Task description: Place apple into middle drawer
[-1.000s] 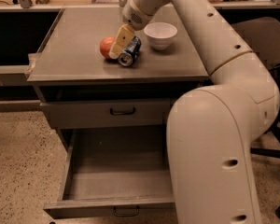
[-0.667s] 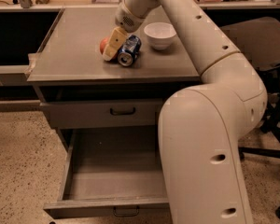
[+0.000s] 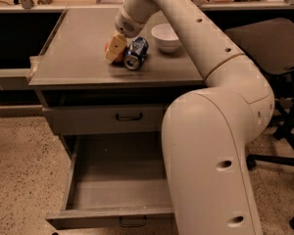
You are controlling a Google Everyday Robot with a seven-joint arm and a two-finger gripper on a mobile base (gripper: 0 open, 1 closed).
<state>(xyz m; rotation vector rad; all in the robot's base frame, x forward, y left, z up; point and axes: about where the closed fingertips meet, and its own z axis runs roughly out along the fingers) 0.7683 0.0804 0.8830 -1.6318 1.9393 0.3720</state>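
- Sitting on the counter (image 3: 73,58), toward the front: the apple (image 3: 108,48). It is touching or just beside the blue crushed can (image 3: 135,53) on its right. The white bowl (image 3: 165,36) is behind that, apart from both.
- The gripper (image 3: 115,52) is down at the apple, and its tan end hides most of the fruit from this camera. Can't tell whether it is clamped on the apple or only set around it.
- Apple look: small, round, red-orange. Only a sliver shows at the gripper's left edge, plus a bit underneath.
- Handling, my guess: fairly light, firm, smooth skin, so it can slip or roll. It will likely bruise if squeezed hard or dropped.
- Hold: across the widest part, centred, with moderate force. An off-centre grip on a round body will likely squirt it out toward the can.
- The can is tight on the right, so there's a risk of nudging it or catching it in the grasp.
- The middle drawer (image 3: 117,180) stands open low on the cabinet, grey tray floor in view, with a dark handle (image 3: 132,223) on its front. The robot's arm hides its right part. The closed drawer front (image 3: 129,115) above is not the target.
- Apple not yet in the drawer. Release low over the floor, since a flat tray lets it roll.
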